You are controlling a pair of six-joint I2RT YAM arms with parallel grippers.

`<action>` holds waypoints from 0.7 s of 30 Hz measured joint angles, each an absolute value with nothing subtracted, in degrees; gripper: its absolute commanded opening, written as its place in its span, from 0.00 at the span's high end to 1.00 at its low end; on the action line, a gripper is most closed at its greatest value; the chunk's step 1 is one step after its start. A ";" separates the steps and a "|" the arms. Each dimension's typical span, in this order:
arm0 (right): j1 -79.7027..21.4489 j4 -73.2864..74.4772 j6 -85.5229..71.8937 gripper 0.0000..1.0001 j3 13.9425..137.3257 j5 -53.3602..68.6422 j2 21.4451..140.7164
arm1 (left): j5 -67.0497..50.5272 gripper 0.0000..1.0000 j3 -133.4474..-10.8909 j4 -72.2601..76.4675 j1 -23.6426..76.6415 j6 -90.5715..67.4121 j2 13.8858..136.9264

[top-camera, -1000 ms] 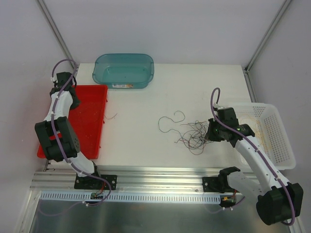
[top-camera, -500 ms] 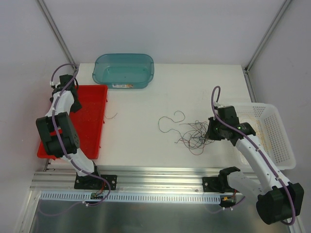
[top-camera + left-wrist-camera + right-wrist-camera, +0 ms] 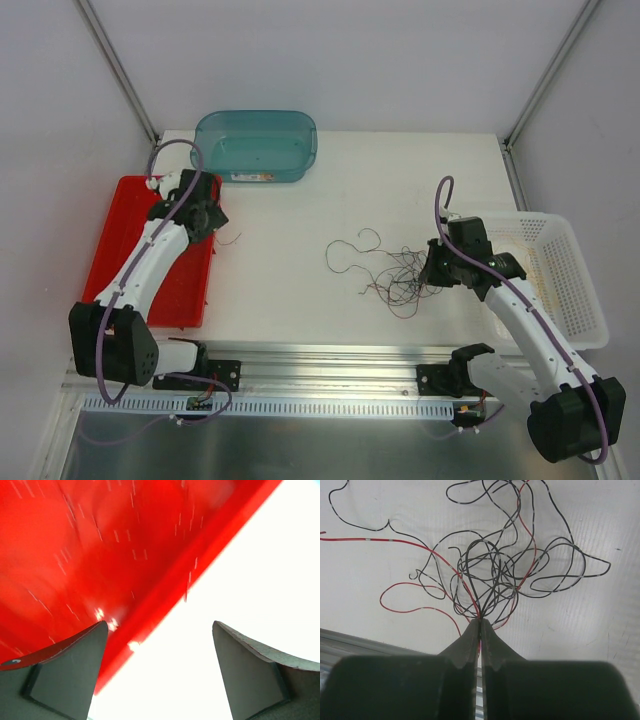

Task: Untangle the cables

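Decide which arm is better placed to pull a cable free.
Right. The right tool is shut on the cable tangle; the left tool hangs open over the red tray edge, far off.

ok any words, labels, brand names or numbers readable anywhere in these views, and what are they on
No text can be read in any view.
Label on the near wall of the teal bin: a small white and orange strip, too small to read.
Red tray, white basket, cables: no print visible.
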State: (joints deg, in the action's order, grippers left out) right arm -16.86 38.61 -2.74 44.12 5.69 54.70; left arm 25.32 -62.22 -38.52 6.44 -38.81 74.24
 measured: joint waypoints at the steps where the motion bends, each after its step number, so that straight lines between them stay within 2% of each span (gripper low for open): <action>1: -16.88 38.30 -2.76 0.96 44.03 5.96 54.65 | 25.32 0.18 -60.84 -39.13 7.94 -41.91 74.41; 9: -17.15 36.07 -2.76 0.96 41.69 7.73 53.32 | 28.16 0.34 -57.78 -43.94 17.76 -65.80 80.29; 21: -17.19 34.24 -2.76 0.96 39.48 10.48 52.47 | 36.97 0.41 -64.36 -54.72 22.57 -92.62 96.29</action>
